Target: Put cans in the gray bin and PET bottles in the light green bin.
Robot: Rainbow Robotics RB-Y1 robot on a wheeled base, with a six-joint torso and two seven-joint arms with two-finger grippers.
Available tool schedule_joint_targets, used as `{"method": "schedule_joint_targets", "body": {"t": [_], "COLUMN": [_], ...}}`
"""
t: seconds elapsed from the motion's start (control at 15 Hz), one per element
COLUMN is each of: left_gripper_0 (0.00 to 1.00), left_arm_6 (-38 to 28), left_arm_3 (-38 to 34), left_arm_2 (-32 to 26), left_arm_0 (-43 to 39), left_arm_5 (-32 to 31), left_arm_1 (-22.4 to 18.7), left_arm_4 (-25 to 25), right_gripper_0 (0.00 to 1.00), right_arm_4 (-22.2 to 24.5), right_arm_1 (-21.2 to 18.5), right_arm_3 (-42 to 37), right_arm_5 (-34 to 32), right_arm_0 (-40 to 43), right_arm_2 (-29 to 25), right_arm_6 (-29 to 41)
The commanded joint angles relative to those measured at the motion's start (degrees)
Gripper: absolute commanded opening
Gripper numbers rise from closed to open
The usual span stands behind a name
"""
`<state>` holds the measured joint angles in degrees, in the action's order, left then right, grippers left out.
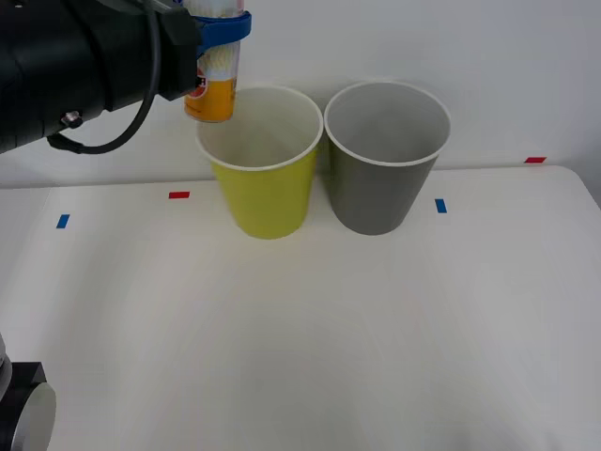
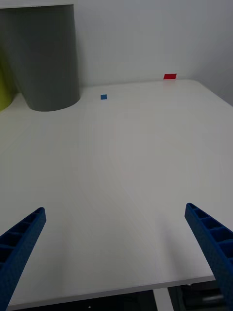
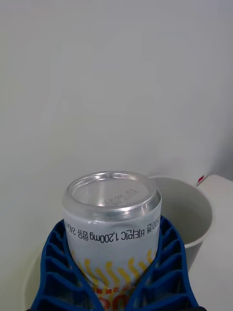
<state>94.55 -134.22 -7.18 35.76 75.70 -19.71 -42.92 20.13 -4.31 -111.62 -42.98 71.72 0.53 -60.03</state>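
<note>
Left hand (image 1: 218,38) is clamped on an orange-and-white can (image 1: 212,89), held aloft at 10 o'clock of the light green bin (image 1: 263,188). Gray bin (image 1: 383,178) stands at its 3 o'clock, nearly touching. Right hand (image 2: 116,252) hangs wide open, empty, over the worktop (image 1: 300,329).

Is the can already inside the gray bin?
No. In the front view the left gripper holds the can in the air behind the light green bin's rim, apart from the gray bin.
</note>
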Motion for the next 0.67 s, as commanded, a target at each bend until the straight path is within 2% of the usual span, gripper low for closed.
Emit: {"method": "schedule_joint_targets", "body": {"t": [0.07, 0.27, 0.67], "left_gripper_0": [0.0, 0.0, 0.0], "left_arm_6": [-1.48, -2.71, -6.05], "left_arm_3": [8.54, 16.27, 26.38], "left_arm_2": [5.16, 9.37, 17.2], "left_arm_0": [4.67, 9.94, 15.83], "left_arm_5": [-6.09, -10.93, -20.16], "left_arm_1": [0.46, 1.25, 4.06], "left_arm_4": [3.55, 6.97, 11.98], "right_gripper_0": [1.0, 1.0, 1.0], "right_arm_4": [0.0, 0.0, 0.0], "right_arm_1": [0.0, 0.0, 0.0], "right_arm_3": [0.0, 0.0, 0.0], "right_arm_5": [0.0, 0.0, 0.0], "right_arm_0": [0.0, 0.0, 0.0], "right_arm_2": [0.0, 0.0, 0.0], "right_arm_6": [0.0, 0.0, 0.0]}}
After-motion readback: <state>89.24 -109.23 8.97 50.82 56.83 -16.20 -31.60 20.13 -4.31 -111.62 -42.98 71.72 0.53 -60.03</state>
